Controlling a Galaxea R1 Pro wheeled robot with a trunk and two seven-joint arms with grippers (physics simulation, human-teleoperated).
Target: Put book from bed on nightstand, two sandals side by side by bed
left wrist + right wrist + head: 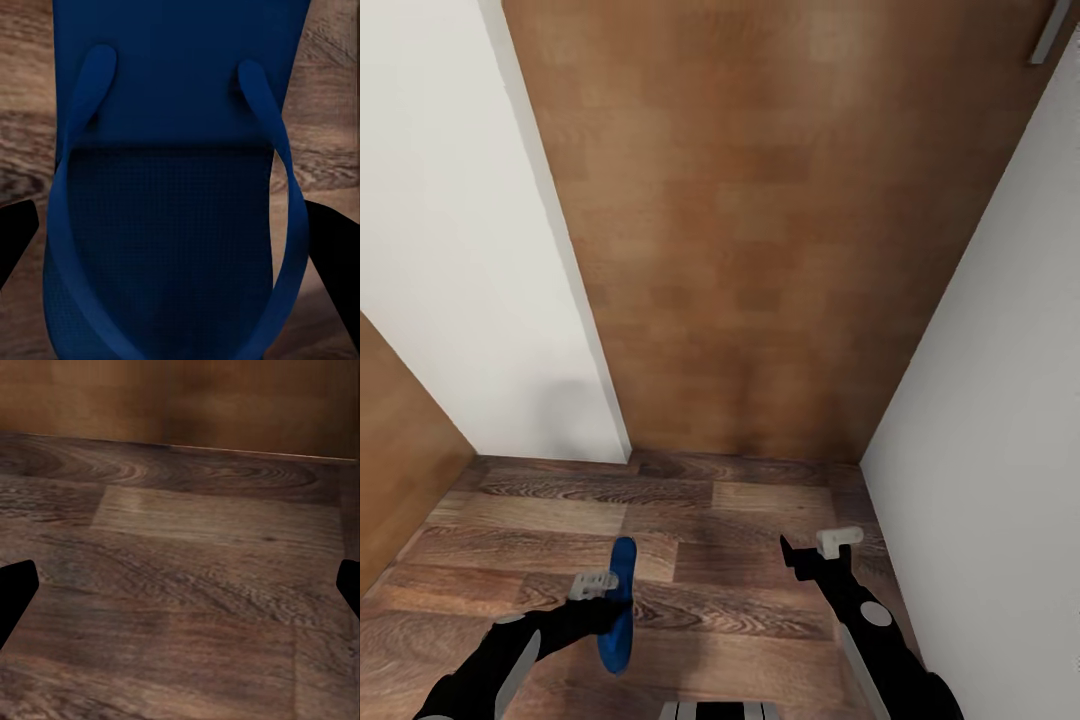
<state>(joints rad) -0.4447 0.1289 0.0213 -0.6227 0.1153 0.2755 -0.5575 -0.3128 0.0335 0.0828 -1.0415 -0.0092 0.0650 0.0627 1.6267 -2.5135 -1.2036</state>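
Head view, lower left of the frame: the left end effector (608,592) is clamped on a blue sandal (620,606) held above the wood-plank floor (740,560). At lower right, the right end effector (812,553) is spread apart, holding nothing. No writing is readable.

Floor (690,520): wood planks, brown grain, running to a brown door (760,220) ahead, white walls (440,250) either side. Nothing seen lying directly on the planks in any view.
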